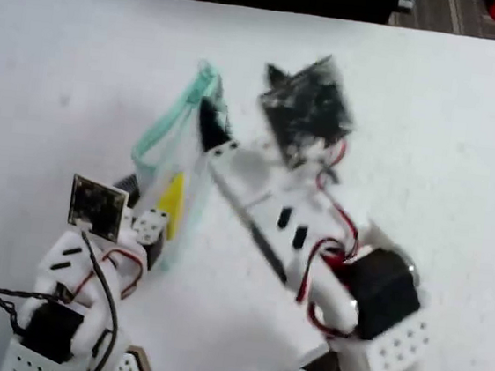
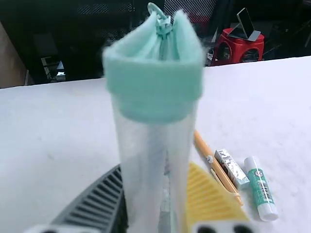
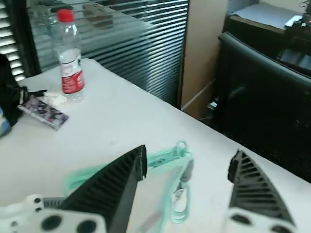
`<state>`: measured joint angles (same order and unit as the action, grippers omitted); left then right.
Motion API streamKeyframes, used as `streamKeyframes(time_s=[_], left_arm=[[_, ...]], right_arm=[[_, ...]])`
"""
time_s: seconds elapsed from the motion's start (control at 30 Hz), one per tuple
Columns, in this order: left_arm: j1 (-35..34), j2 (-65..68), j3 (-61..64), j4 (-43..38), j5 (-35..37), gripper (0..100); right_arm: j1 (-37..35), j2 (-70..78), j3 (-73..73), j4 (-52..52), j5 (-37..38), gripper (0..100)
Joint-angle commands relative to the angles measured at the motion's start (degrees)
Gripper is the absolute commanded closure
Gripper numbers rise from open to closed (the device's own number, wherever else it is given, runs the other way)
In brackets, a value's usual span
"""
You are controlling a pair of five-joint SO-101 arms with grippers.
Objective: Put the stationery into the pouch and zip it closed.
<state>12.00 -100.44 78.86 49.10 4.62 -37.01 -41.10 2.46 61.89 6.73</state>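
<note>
A clear pouch (image 1: 170, 146) with a mint zipper band stands upright on the white table. My left gripper (image 1: 167, 205) is shut on its lower part; in the left wrist view the pouch (image 2: 153, 97) sits between a grey finger (image 2: 95, 201) and a yellow one (image 2: 209, 199). The zipper pull (image 2: 158, 13) is at the top end. My right gripper (image 3: 189, 155) is open at the pouch's upper end, its black fingers either side of the pull ring (image 3: 181, 145). An orange pencil (image 2: 214, 165), an eraser (image 2: 232, 168) and a glue stick (image 2: 260, 187) lie on the table beside the pouch.
A water bottle (image 3: 69, 53) and a small flat packet (image 3: 43, 110) stand far off on the table, by a black object (image 3: 9, 92). The right arm's body (image 1: 313, 237) stretches across the table's middle. Dark furniture lies beyond the table's far edge (image 1: 266, 8).
</note>
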Motion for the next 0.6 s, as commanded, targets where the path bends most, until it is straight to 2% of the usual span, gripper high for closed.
streamKeyframes(time_s=[0.0,0.17,0.3,0.4,0.57], left_arm=[[-0.31,-0.04,-0.44,-1.41,0.53,90],[-3.65,-0.13,-0.44,-1.23,0.7,90],[-8.92,-0.13,-0.62,-1.58,0.97,90],[-9.54,-0.13,-0.62,-1.58,0.97,90],[-9.27,-0.13,-0.44,-1.58,0.97,90]], right_arm=[[8.84,4.88,-0.44,0.13,-3.08,74.1],[16.66,18.68,0.0,-0.04,-4.4,74.1],[17.1,30.2,-0.53,-0.22,-4.4,74.1],[17.27,39.52,-3.78,-0.13,-4.4,74.6],[17.36,55.52,-13.45,0.22,-4.4,81.0]])
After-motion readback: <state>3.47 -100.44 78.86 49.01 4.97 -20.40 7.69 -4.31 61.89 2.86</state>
